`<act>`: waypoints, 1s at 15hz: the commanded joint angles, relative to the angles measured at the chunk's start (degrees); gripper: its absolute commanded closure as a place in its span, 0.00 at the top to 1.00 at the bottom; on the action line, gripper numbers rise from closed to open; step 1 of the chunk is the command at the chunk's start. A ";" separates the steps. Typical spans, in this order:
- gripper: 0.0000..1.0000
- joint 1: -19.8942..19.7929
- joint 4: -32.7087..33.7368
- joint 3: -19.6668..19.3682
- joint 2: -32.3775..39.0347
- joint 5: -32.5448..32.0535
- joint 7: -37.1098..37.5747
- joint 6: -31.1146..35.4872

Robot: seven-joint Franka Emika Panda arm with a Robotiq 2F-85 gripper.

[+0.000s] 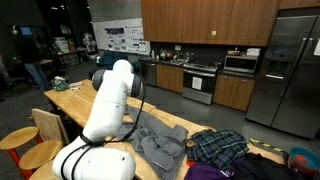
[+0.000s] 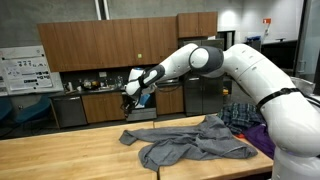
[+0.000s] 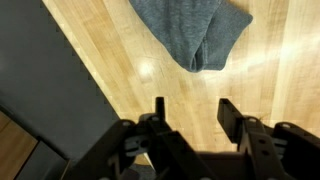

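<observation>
Grey garment (image 2: 190,148) – long axis along the table (image 2: 60,155) – claw (image 3: 192,102) above, released, empty.

Standing here, I cannot make out a single readable word, number or brand anywhere. The wall posters (image 2: 20,70) beside the kitchen cabinets carry rows of print and small figures, but every line is too small and blurred to read. In both exterior views the wall posters (image 1: 122,38) are equally illegible, no heading or title coming clear.

Light wooden table (image 2: 60,155) with a crumpled grey garment (image 2: 190,145) and a plaid cloth (image 1: 218,147) at one end
</observation>
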 commanded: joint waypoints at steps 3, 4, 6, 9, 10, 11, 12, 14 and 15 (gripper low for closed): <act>0.99 -1.35 -2.74 0.65 -1.37 0.50 -1.20 -1.16; 1.00 -1.35 -3.25 0.75 -1.57 0.55 -1.32 -2.73; 1.00 -1.80 -4.12 2.04 -1.62 1.18 -3.43 -6.95; 1.00 -1.94 -4.60 3.88 -1.32 1.11 -8.15 -14.84; 1.00 -0.59 -4.10 2.71 -1.33 2.64 -10.75 -17.56; 1.00 -0.40 -3.82 2.95 -1.20 2.89 -12.81 -20.41; 1.00 0.03 -3.30 2.75 -0.98 3.18 -15.12 -23.10; 1.00 0.50 -2.88 2.58 -0.68 3.46 -19.90 -26.33; 1.00 0.78 -2.90 2.34 -0.68 3.39 -21.92 -27.16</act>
